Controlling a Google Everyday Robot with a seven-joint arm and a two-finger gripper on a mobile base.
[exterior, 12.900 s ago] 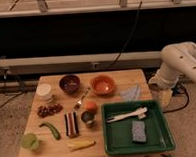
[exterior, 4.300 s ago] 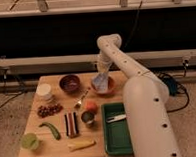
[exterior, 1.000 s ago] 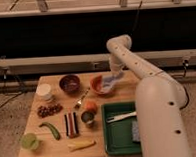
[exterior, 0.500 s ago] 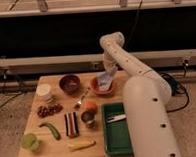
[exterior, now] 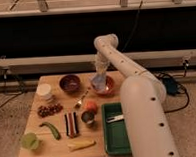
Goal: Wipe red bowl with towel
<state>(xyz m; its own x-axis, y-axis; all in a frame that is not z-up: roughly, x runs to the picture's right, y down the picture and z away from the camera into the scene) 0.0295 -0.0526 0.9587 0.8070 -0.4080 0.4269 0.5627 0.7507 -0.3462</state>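
Note:
The red bowl (exterior: 108,86) sits on the wooden table (exterior: 58,100) at the back, right of centre. A light grey-blue towel (exterior: 99,83) hangs into the bowl's left half, touching its inside. My gripper (exterior: 100,73) points down from the arm just above the bowl and is shut on the top of the towel. The arm rises from the lower right, bends high behind the table and hides the table's right side.
A dark bowl (exterior: 70,83) and a white cup (exterior: 44,91) stand left of the red bowl. A spoon (exterior: 82,97), an orange fruit (exterior: 91,106) and a tin (exterior: 87,117) lie in front. A green tray (exterior: 114,134) is at the front right.
The towel has been picked up from the table's right side and brought into the red bowl. In the last second the gripper and towel have moved leftward across the bowl.

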